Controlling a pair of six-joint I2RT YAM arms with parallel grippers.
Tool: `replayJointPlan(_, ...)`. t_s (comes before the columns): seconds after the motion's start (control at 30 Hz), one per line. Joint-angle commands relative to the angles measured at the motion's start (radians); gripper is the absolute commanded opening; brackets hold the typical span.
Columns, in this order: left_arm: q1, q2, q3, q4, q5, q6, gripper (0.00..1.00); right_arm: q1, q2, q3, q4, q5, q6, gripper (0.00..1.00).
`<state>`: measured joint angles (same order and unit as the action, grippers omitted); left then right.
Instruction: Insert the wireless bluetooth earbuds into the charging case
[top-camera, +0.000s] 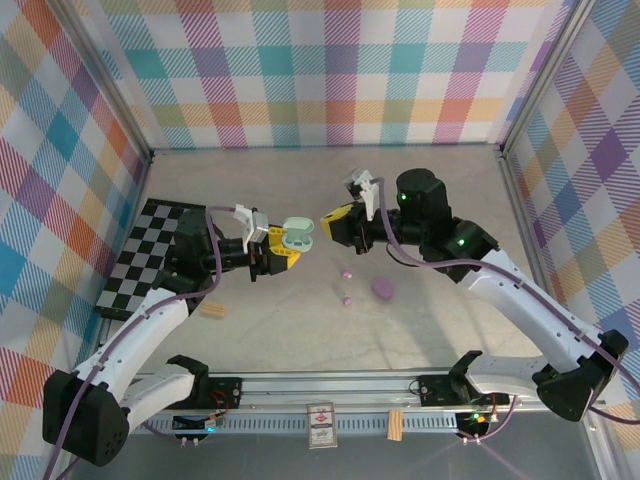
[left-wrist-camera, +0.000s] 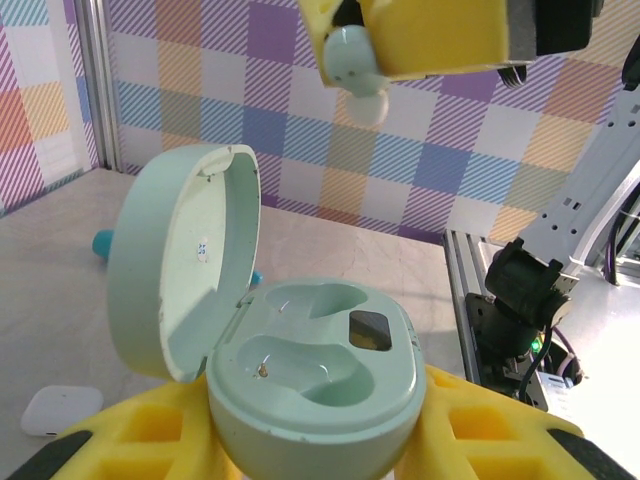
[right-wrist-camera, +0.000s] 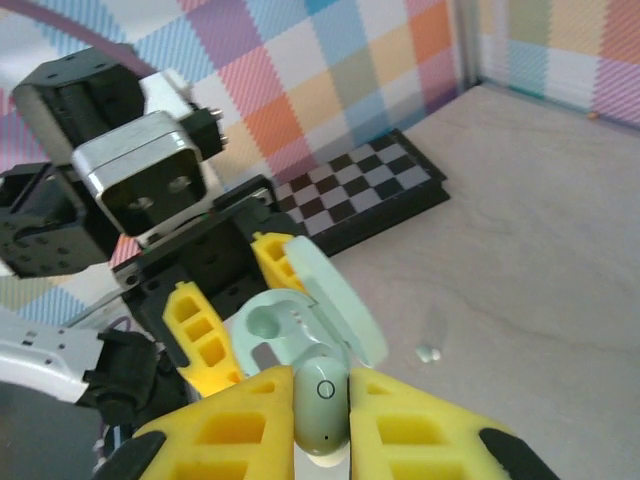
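Right gripper clenched on a mint earbud, near the case, apart from it, facing its wells. Left gripper clamps the case base from both sides; lid swung open, both wells empty.

Risks, as judged:
- Bud sits at a slant to the case, so it may catch the rim or seat crooked.
- Pinch looks shallow, so the bud may pop out and drop past the case to the table, where purple buds lie below the case.
- Hard push may twist the case in its grip or knock the lid.
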<state>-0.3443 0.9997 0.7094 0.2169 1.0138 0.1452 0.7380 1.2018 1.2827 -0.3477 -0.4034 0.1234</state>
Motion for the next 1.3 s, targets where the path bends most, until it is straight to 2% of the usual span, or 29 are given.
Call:
replayJointPlan(0.0, -0.001, -0.002, 0.022, 0.057, 0.046, -0.015, 0.36, 0.028, 0.041, 0.029, 0.026, -0.084, -0.062, 0.17)
replayJointPlan(0.37, -0.002, -0.014, 0.013, 0.072, 0.049, -0.034, 0.36, 0.098, 0.139, 0.076, 0.013, -0.009, -0.132, 0.17)
replayJointPlan(0.77, -0.002, -0.016, 0.019, 0.089, 0.043, -0.05, 0.35, 0.1, 0.108, 0.032, 0.009, 0.067, -0.134, 0.17)
replayJointPlan(1.07, -0.002, -0.012, 0.017, 0.116, 0.038, -0.067, 0.35, 0.099, 0.082, 0.015, 0.002, 0.094, -0.127, 0.21)
replayJointPlan(1.13, -0.002, -0.009, 0.016, 0.12, 0.038, -0.068, 0.35, 0.1, 0.079, 0.022, 0.002, 0.085, -0.121, 0.24)
replayJointPlan(1.27, -0.001, -0.011, 0.012, 0.122, 0.036, -0.067, 0.35, 0.1, 0.054, 0.019, 0.023, 0.077, -0.103, 0.42)
